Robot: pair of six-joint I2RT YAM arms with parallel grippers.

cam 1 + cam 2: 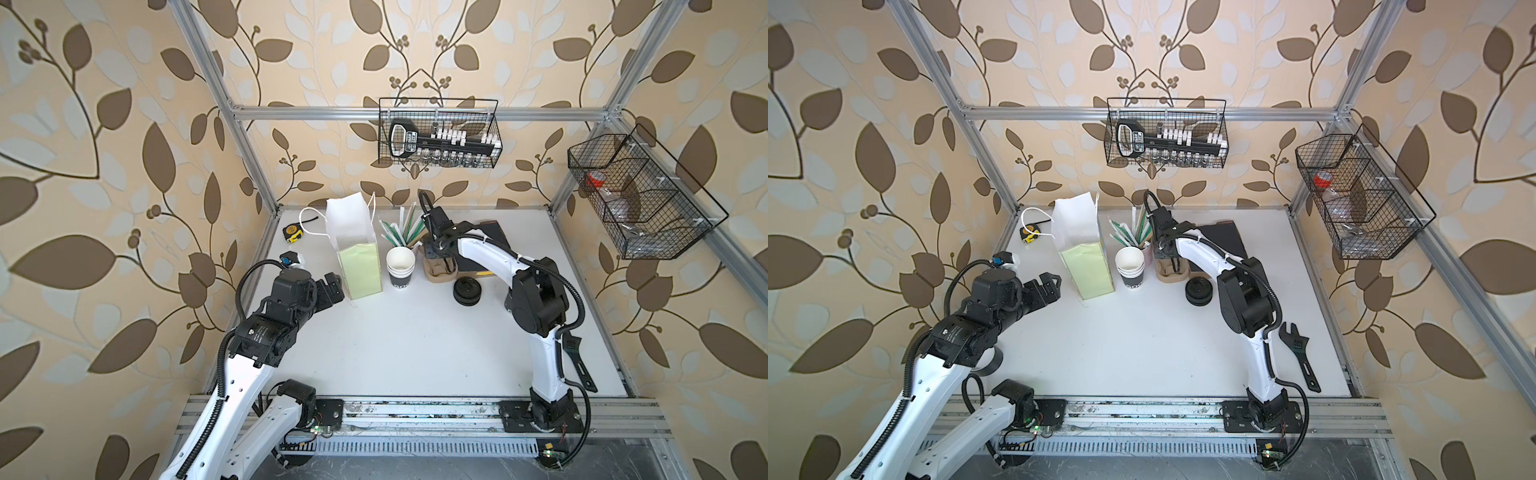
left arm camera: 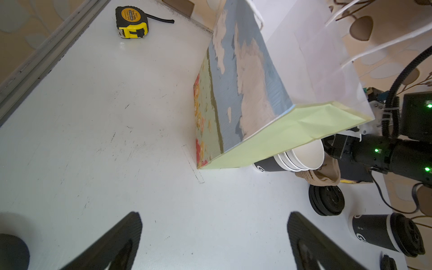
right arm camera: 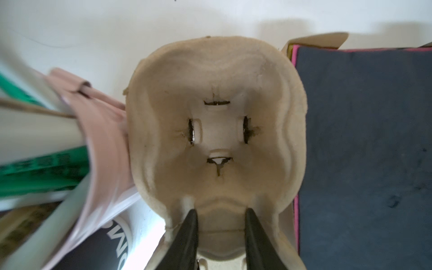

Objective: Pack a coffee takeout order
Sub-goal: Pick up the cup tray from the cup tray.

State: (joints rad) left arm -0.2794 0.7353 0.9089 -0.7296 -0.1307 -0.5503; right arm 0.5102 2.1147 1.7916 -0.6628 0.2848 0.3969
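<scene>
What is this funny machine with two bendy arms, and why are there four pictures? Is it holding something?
Those are two robot arms fixed at the edge of a white table. Two pictures look down from above, side by side like two eyes. The other two come from a camera on each arm's wrist. On the table stand a paper bag, a stack of cups, straws, black lids and a tan cup carrier; a tape measure and a wrench lie there too. Each arm ends in an end effector, its pinching part. The left end effector is open and empty. The right end effector has its fingers on either side of a ridge of the cup carrier; whether it squeezes I cannot tell.
</scene>
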